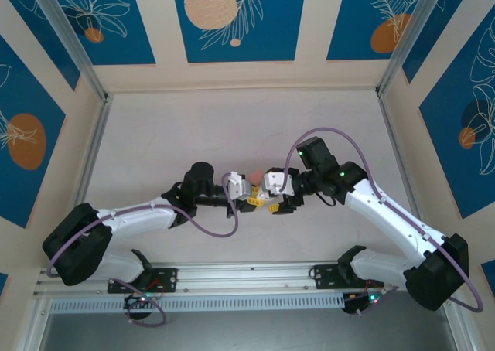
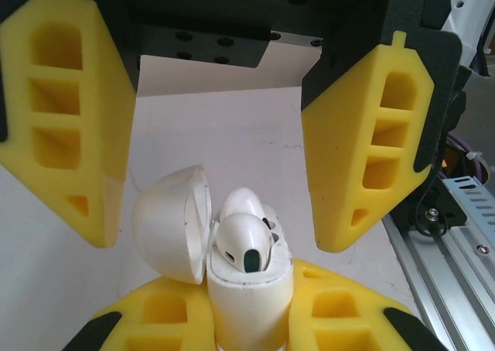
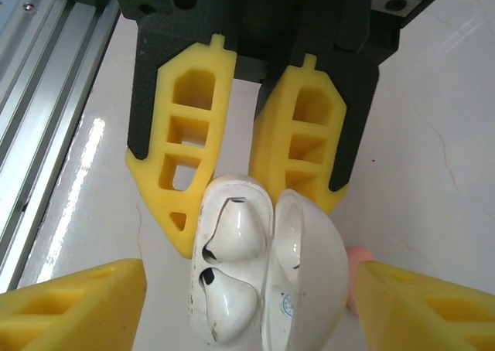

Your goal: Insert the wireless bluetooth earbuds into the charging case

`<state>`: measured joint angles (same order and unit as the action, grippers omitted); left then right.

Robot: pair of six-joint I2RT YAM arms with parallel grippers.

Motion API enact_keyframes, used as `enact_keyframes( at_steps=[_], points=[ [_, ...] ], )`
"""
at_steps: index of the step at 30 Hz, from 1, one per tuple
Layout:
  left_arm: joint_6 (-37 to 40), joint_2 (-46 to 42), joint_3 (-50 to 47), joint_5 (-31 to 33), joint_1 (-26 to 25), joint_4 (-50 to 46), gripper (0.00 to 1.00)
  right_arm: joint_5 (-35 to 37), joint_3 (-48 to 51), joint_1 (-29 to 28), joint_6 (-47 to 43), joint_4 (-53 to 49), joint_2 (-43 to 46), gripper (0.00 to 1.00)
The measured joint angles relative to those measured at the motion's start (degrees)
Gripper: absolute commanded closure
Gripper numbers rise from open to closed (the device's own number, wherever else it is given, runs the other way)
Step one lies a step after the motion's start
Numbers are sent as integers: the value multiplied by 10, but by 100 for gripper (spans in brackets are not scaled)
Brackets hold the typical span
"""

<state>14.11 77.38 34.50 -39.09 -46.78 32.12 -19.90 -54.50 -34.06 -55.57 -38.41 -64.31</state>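
White table [image 1: 232, 127] — left fingers [image 2: 155, 316] tight on charging case [image 2: 249, 308]

White matte table [image 1: 232, 127] with faint scuffs. Enclosure walls stand on three sides: blue panels [image 1: 232, 18] with white leaf line-drawings and orange discs [image 1: 23, 141], with cream strips [image 1: 309, 26] between them. Slanted aluminium posts [image 1: 69, 38] at the back corners. A slotted aluminium rail [image 1: 247, 274] runs along the near edge. The light is bright and even, with a soft glare patch [image 3: 87, 154] on the tabletop beside the rail.

Bright, even light; soft shadows, slight glare.
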Motion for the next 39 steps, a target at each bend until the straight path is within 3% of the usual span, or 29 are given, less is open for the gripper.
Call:
enact_keyframes(
  at_steps=[13,25,33,39],
  points=[
    [3,-1,0,16,-5,-4,86,-6,-18,3,-6,-33,13,49],
    [11,-16,0,35,-5,-7,86,-38,-18,44,0,-58,55,49],
    [13,-16,0,35,-5,-10,86,-57,-19,56,0,-53,34,50],
    [13,-16,0,35,-5,-11,86,-63,-20,52,0,-44,18,57]
  ],
)
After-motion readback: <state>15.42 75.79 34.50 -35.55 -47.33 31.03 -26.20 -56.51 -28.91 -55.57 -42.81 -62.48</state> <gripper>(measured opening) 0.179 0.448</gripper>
